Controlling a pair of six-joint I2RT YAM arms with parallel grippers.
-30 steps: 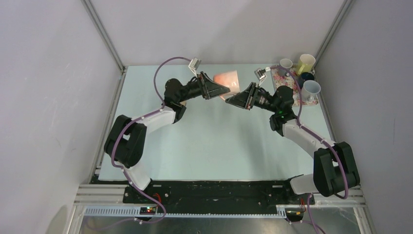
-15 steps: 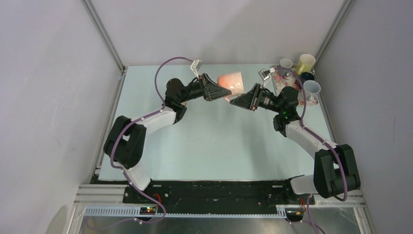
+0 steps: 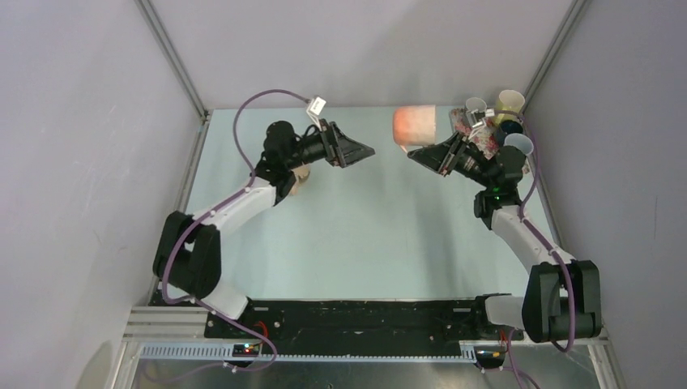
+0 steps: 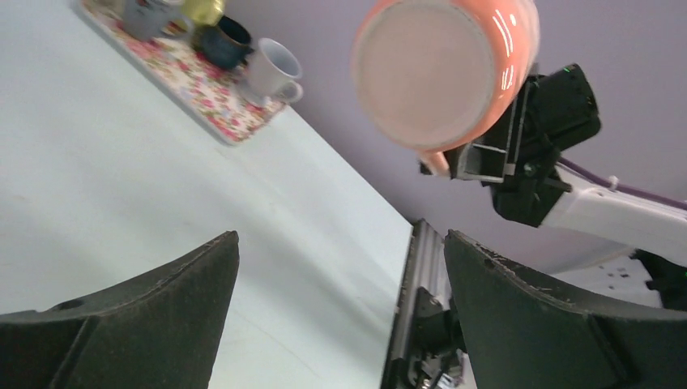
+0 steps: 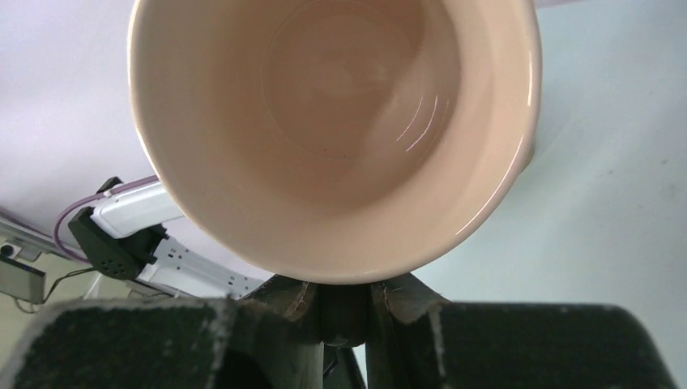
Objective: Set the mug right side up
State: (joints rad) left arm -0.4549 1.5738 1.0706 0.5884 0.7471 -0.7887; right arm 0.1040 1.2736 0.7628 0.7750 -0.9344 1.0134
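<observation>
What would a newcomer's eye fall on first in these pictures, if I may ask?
The salmon-pink mug stands out first, held in the air over the far side of the table by the right gripper, its mouth turned toward that wrist's camera. Opposite it, the left gripper hangs open and empty. In the far right corner sits a floral tray carrying several other mugs.

Outside of the mug (image 4: 444, 71) is showing glossy orange glaze with bright highlights; its base is looking matt. Table (image 3: 356, 235) under the mug is appearing smooth, matt. Left gripper (image 4: 340, 235) fingers (image 4: 146, 308) are looking grainy matt black plastic.
</observation>
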